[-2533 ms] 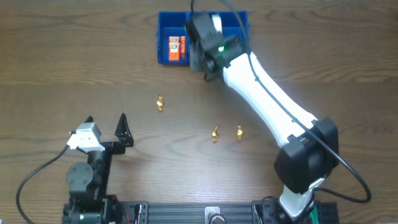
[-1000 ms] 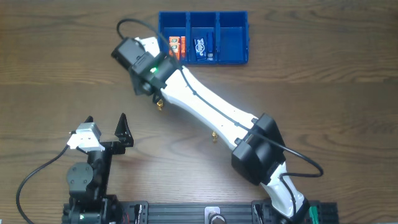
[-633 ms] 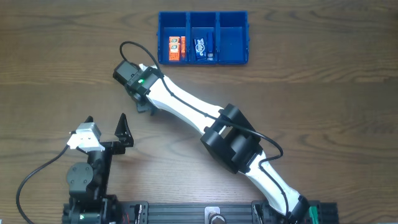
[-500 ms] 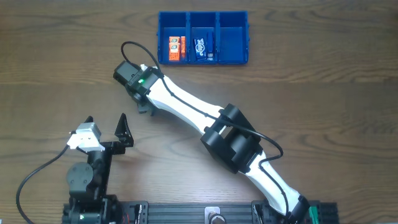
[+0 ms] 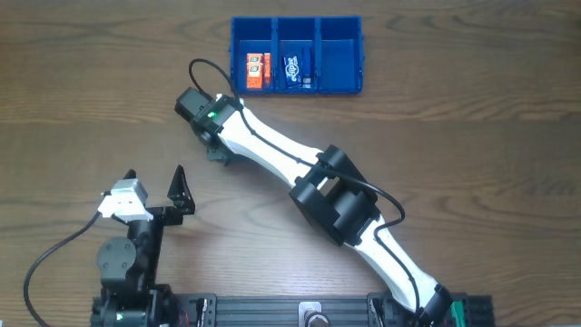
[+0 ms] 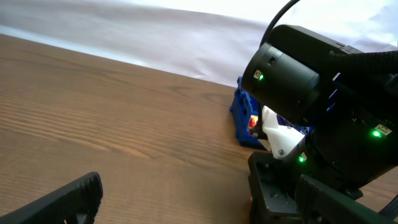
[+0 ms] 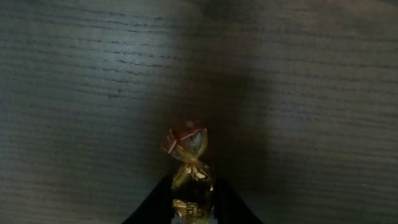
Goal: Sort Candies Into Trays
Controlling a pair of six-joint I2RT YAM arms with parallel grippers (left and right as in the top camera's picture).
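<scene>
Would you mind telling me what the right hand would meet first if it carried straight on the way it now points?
Probably the wooden table, straight ahead of the right hand, which grips a gold-wrapped candy.

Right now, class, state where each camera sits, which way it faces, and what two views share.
Top: fixed overhead, facing down on the table; open left claw, right arm, blue tray.
Left wrist: low, facing across the table at the right arm; own fingers at the edge.
Right wrist: facing straight down; right claw shut on gold candy.
Shared: top and left wrist both show the blue tray.
</scene>
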